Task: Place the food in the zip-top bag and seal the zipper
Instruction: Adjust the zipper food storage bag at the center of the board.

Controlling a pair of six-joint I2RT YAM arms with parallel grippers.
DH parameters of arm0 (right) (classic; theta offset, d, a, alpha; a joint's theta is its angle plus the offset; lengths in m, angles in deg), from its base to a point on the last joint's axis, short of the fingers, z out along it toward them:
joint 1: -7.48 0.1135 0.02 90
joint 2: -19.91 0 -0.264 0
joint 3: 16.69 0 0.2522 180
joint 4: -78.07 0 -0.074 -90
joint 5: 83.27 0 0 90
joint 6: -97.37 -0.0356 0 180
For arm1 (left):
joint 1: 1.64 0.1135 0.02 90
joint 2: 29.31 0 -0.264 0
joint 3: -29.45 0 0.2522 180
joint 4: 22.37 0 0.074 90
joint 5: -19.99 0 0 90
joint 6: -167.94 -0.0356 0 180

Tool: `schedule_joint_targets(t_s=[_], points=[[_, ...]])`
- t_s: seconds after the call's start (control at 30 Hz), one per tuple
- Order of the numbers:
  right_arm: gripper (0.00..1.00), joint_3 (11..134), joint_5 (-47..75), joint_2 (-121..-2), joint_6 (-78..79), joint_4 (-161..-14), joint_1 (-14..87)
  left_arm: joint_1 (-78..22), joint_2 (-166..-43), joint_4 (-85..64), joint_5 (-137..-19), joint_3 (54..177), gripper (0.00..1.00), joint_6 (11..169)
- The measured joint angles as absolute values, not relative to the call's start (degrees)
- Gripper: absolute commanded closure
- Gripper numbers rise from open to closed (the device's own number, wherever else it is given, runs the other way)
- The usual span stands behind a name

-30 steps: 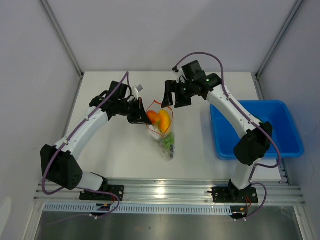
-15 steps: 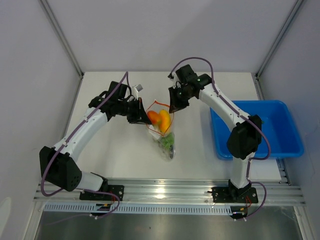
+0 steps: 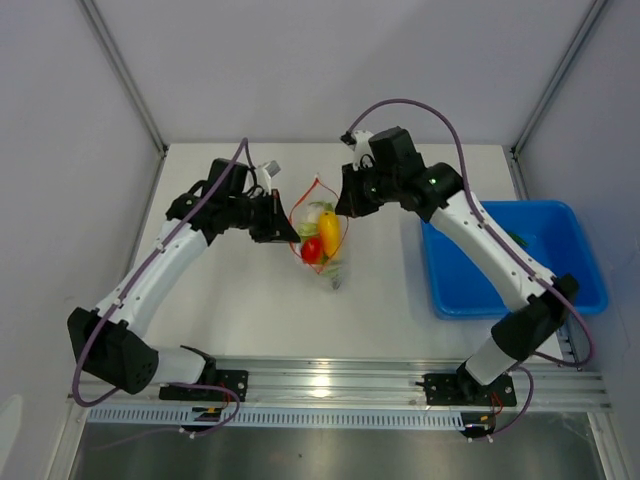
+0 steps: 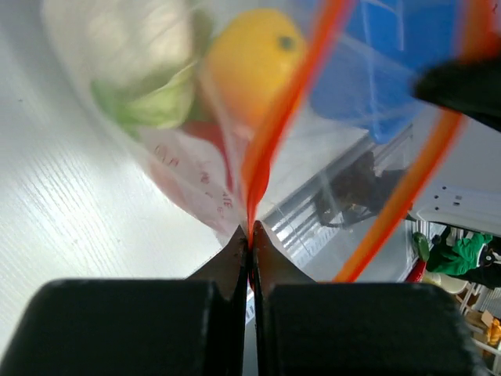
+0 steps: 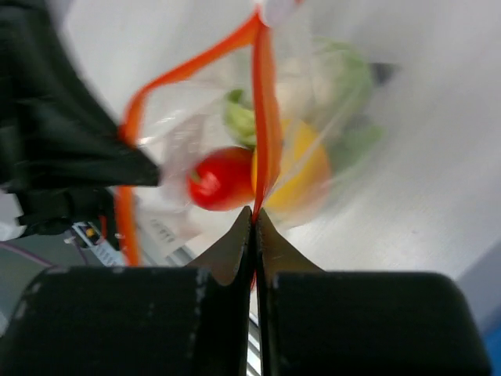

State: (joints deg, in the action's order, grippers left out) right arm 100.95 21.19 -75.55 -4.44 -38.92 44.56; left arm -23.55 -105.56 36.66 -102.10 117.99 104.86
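Note:
The clear zip-top bag hangs between both grippers over the middle of the table, its mouth spread in a diamond. Its orange-red zipper rims that opening. Inside the bag lies the food: a yellow fruit, a red round piece and green leafy bits. My left gripper is shut on the zipper's left side; the strip runs up from its tips. My right gripper is shut on the zipper's right side, with the strip rising from its tips.
A blue plastic tray stands at the table's right edge, close to the right arm's elbow. A white camera juts from the left wrist. The arm bases and a metal rail run along the near edge.
The right gripper has come in from open and closed on the right side of the zipper. The bag has lifted and bunched up, and its contents have shifted so the red piece shows.

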Motion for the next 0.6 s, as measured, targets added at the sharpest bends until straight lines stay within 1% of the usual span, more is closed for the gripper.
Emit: schedule_joint_targets(t_s=[0.07,0.13,0.27,0.43,0.5,0.53,0.6], points=[[1.00,96.71,23.02,-71.35,-6.06,-41.61,44.80,-23.55,-106.30,36.14,-102.28,116.51,0.99,104.86],[1.00,93.80,24.82,-70.30,-7.61,-42.65,43.88,-23.58,-108.44,35.92,-102.43,114.91,0.99,104.90],[1.00,91.57,24.86,-73.75,-8.62,-42.96,43.84,-23.60,-111.30,35.68,-102.08,111.18,0.99,105.34],[1.00,92.36,24.31,-75.02,-8.57,-42.44,44.56,-23.64,-107.30,34.59,-101.21,112.36,0.99,105.49],[0.88,93.23,24.23,-75.04,-8.70,-42.26,44.47,-23.64,-106.54,34.28,-101.27,113.89,0.99,105.47],[0.86,93.47,24.18,-75.04,-8.72,-42.11,44.47,-23.64,-106.50,34.02,-101.34,114.30,1.00,105.49],[0.73,94.06,24.12,-75.13,-8.94,-41.67,44.32,-23.64,-106.56,33.60,-101.69,114.37,0.99,105.47]])
